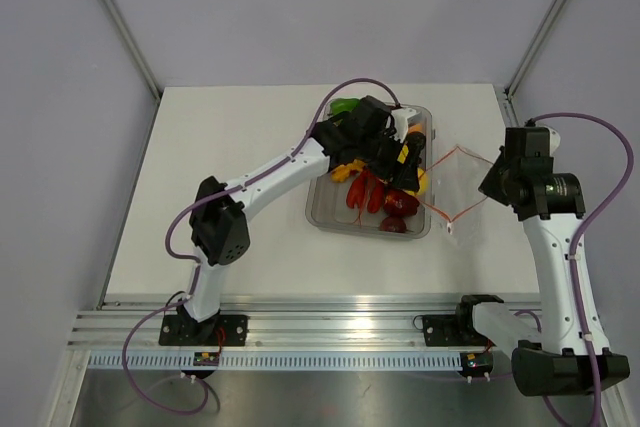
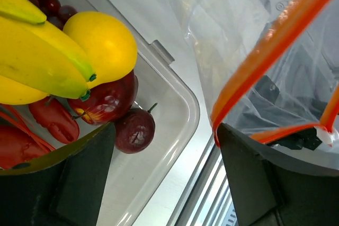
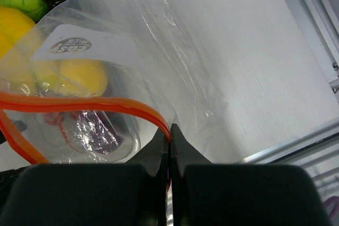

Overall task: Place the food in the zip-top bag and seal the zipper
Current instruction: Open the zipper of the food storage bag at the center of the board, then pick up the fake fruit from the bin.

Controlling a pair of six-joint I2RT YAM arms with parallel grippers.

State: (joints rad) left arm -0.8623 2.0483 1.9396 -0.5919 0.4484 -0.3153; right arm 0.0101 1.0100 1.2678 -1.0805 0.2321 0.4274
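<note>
- Two risks: right claw (image 3: 169,137) pinches orange-red zipper strip (image 3: 79,102) of thin clear floppy bag (image 1: 462,185), 3 o'clock of rigid clear tray (image 1: 318,213); a slip collapses the mouth.
- Left claw (image 2: 165,130), spread, empty, could snag it.

Between the matt black right fingers (image 3: 79,194), the bag (image 3: 175,67) is thin, clear, crinkled glossy film with a smooth orange zipper (image 3: 79,102); ahead of the left fingers (image 2: 58,183), glossy plastic fruit (image 2: 103,41) lies in a smooth clear plastic tray (image 2: 180,104).

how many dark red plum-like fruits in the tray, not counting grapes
2: the larger fruit sits beneath the bananas; the smaller fruit lies at its lower right, nearer the tray corner. Others may be hidden.
</note>
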